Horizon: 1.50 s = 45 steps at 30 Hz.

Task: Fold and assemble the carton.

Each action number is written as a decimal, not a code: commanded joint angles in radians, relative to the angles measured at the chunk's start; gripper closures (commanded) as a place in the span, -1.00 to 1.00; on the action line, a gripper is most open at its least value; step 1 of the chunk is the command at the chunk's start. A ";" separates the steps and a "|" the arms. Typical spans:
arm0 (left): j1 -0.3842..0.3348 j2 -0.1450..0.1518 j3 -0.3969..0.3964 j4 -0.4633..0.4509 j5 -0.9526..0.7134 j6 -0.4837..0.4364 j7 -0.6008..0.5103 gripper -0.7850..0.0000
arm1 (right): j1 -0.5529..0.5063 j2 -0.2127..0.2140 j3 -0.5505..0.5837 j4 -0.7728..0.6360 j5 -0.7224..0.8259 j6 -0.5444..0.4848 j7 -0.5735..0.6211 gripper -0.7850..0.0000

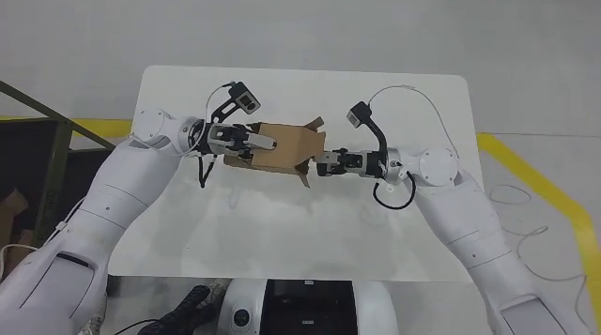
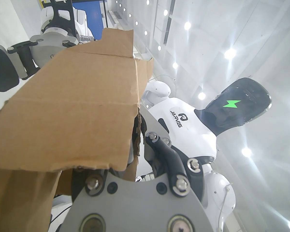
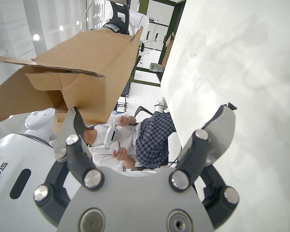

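Looking down from the top view, you have the carton (image 1: 282, 147) held up in the air with its flaps open, and the white surface (image 1: 413, 232) lies beneath it. Your left claw (image 1: 250, 138) is clenched on the carton's wall at one end. Your right claw (image 1: 326, 161) sits just beside the carton's opposite end.

In the left wrist view, one finger (image 2: 154, 126) lies against the carton's ragged edge.

In the right wrist view, the right claw is released, fingers (image 3: 71, 121) spread wide. One tip reaches the carton's lower flap; you cannot tell whether it touches.
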 commanded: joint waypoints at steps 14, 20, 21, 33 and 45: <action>0.000 0.000 0.000 0.000 0.000 0.000 0.000 1.00 | 0.032 -0.013 -0.053 -0.013 -0.035 0.026 -0.016 -1.00; 0.000 0.000 0.000 0.000 0.000 0.000 0.000 1.00 | 0.042 -0.016 -0.067 -0.014 -0.047 0.039 -0.018 -1.00; 0.000 0.000 0.000 0.000 0.000 0.000 0.000 1.00 | 0.044 -0.016 -0.069 -0.014 -0.047 0.040 -0.018 -1.00; 0.000 0.000 0.000 0.000 0.000 0.000 0.000 1.00 | 0.008 -0.001 0.005 -0.013 -0.002 -0.051 -0.032 -1.00; 0.000 0.000 0.000 0.000 0.000 0.000 0.000 1.00 | -0.076 0.035 0.182 -0.059 0.096 -0.224 -0.076 -1.00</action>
